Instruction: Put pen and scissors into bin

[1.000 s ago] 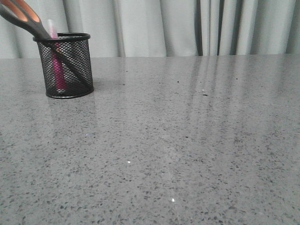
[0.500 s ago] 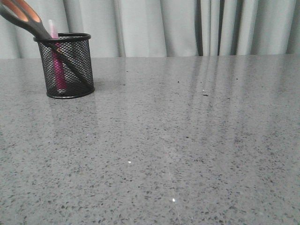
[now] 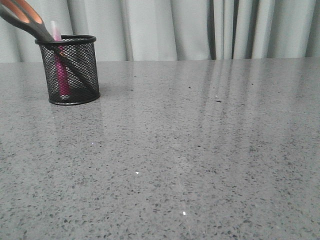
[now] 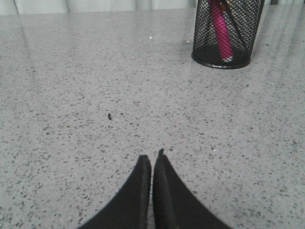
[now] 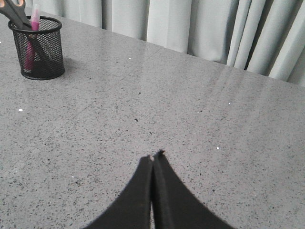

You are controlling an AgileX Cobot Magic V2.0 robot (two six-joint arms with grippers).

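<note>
The black mesh bin [image 3: 70, 70] stands at the far left of the grey table. The pink pen [image 3: 61, 70] stands inside it, its pale cap above the rim. The scissors [image 3: 25, 17] lean in the bin, blades down, with the grey and orange handles sticking out up to the left. The bin [image 4: 226, 33] with the pen [image 4: 220, 31] also shows in the left wrist view, and the bin [image 5: 39, 47] and scissors [image 5: 16, 12] in the right wrist view. My left gripper [image 4: 152, 160] is shut and empty over bare table. My right gripper [image 5: 155, 157] is shut and empty, far from the bin.
The speckled grey table [image 3: 200, 150] stretches across the front view. Pale curtains [image 3: 200, 27] hang behind its far edge. Neither arm shows in the front view.
</note>
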